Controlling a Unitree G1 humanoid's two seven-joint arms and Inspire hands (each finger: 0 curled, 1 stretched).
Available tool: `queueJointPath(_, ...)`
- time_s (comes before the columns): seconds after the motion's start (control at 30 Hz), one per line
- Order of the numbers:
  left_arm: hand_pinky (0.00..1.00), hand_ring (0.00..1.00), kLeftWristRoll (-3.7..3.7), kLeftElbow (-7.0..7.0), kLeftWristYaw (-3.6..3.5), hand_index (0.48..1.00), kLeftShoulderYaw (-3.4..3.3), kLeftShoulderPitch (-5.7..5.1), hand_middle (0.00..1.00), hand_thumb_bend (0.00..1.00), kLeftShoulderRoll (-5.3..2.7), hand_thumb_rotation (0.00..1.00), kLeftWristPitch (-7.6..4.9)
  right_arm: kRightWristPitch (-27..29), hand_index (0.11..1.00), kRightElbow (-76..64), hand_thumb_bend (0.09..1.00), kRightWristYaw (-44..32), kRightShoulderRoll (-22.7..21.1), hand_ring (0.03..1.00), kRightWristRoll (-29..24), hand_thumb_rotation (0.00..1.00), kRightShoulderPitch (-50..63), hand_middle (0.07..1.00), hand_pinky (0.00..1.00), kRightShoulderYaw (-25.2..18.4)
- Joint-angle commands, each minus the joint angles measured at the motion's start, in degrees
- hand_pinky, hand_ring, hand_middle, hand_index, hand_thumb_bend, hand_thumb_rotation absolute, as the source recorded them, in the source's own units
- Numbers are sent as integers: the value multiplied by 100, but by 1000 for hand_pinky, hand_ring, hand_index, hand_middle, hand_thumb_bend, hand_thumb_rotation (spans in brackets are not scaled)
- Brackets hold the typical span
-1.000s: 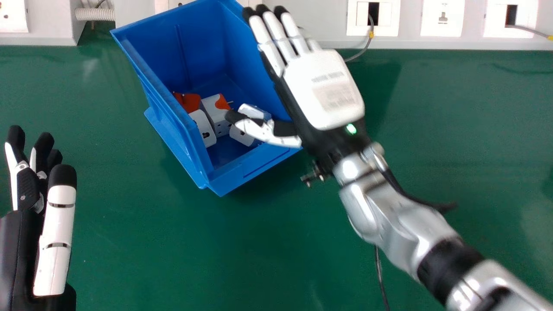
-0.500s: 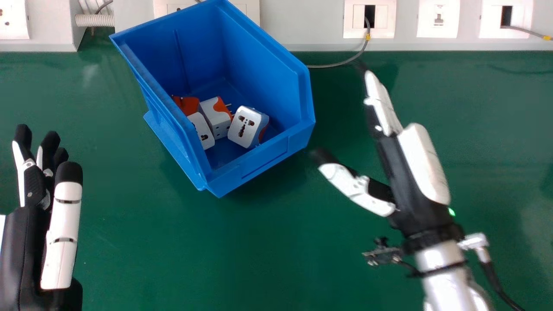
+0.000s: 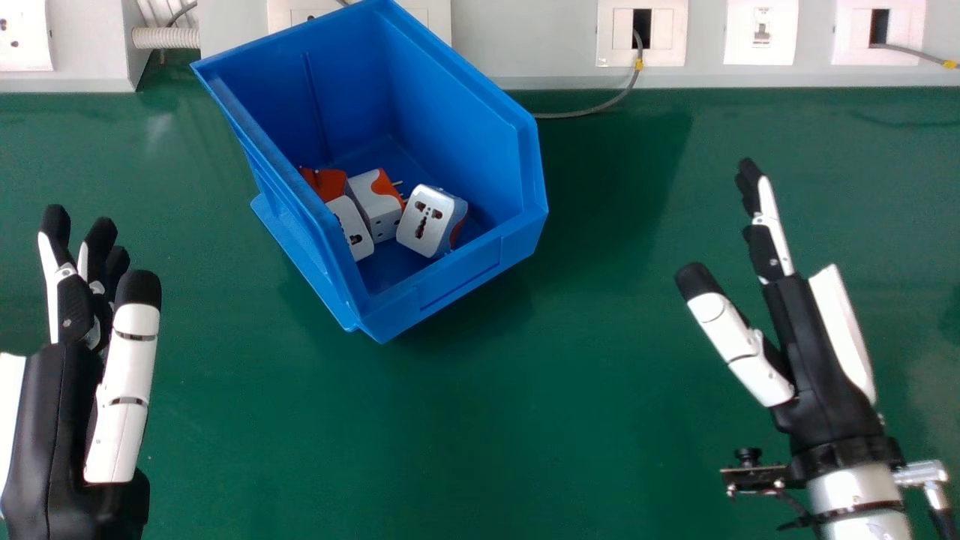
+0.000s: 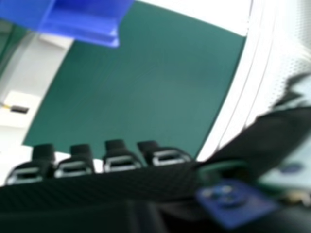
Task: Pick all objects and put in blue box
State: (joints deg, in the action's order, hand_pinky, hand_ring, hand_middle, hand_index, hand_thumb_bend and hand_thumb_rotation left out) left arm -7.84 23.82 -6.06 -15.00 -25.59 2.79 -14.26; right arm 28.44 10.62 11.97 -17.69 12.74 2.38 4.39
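Clearly, the right hand (image 3: 817, 360) has swung away from above the blue box (image 3: 465, 277), out to the right over the table (image 3: 600, 390), its fingers extended and thumb spread wide. The left hand (image 3: 56, 420), fingers loosely extended, has edged slightly rightward. The plug adapters (image 3: 426, 221) lie grouped inside the box.

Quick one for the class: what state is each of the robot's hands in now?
Black and white left hand: open, holding nothing.
Black and white right hand: open, holding nothing.
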Motion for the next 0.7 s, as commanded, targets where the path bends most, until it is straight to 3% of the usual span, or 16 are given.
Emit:
queueJointPath(0.0, 1000, 1000, 29, -7, 12, 998, -63, 49, 1000, 415, 71, 826, -104, 31, 1000, -240, 393, -62, 114, 1000, -148, 968, 51, 1000, 974, -168)
queueJointPath(0.2, 1000, 1000, -4, -134, -11, 998, -63, 114, 1000, 380, 112, 839, -155, -15, 1000, -293, 406, -216, 304, 1000, -308, 984, 108, 1000, 986, -398)
queueJointPath(0.4, 1000, 1000, -65, -168, -41, 992, -55, 80, 1000, 366, 112, 845, -116, 1, 1000, -311, 420, -219, 419, 1000, -226, 994, 118, 1000, 986, -549)
queueJointPath(0.6, 1000, 1000, 28, -234, -2, 994, -38, 39, 1000, 357, 88, 841, -158, 3, 1000, -332, 433, -226, 517, 1000, -212, 997, 106, 1000, 988, -597)
queueJointPath(0.67, 1000, 1000, 109, -269, 4, 993, -30, 10, 1000, 357, 106, 840, -180, 0, 1000, -315, 438, -239, 554, 1000, -248, 998, 85, 1000, 985, -605)
